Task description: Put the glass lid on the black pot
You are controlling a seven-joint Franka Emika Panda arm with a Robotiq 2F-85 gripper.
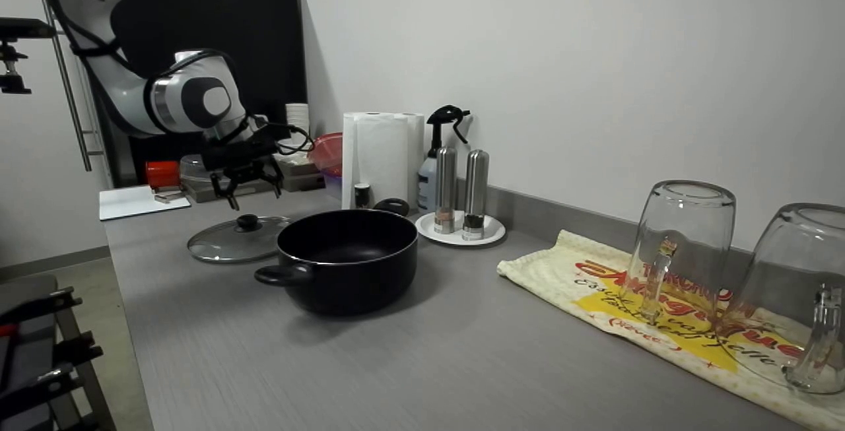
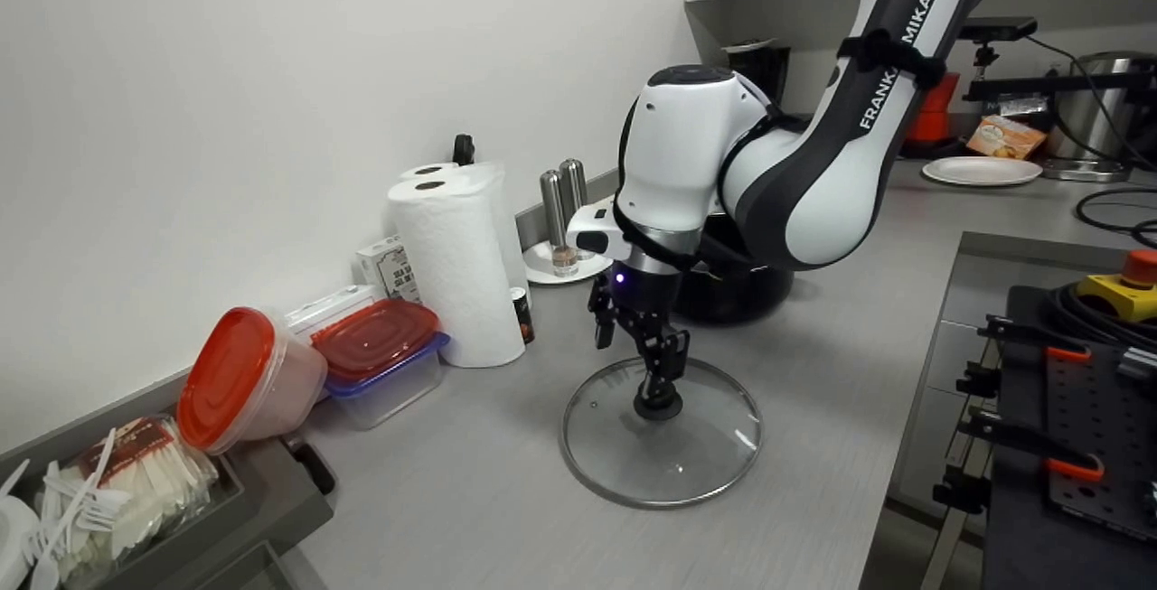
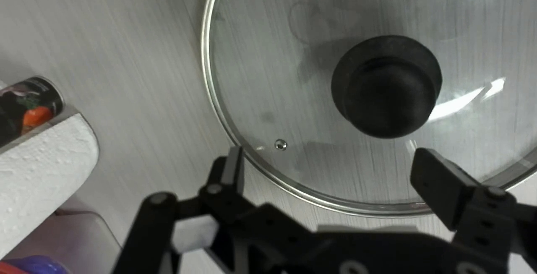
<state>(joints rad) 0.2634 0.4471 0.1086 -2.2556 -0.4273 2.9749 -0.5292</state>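
In the wrist view, the glass lid (image 3: pixel 268 76) beyond the gripper (image 3: pixel 328 156) runs off the top and right edges; left of the gripper, the paper towel roll (image 3: pixel 42 181) is cut off. In an exterior view, the arm (image 2: pixel 669 147) above the gripper hides part of the black pot (image 2: pixel 737 298).

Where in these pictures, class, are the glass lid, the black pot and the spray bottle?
Glass lid (image 2: pixel 664 445), in an exterior view: on its clear glass.
Black pot (image 1: pixel 356 286), in an exterior view: on its outer wall.
Spray bottle (image 1: pixel 428 179), in an exterior view: on its body.
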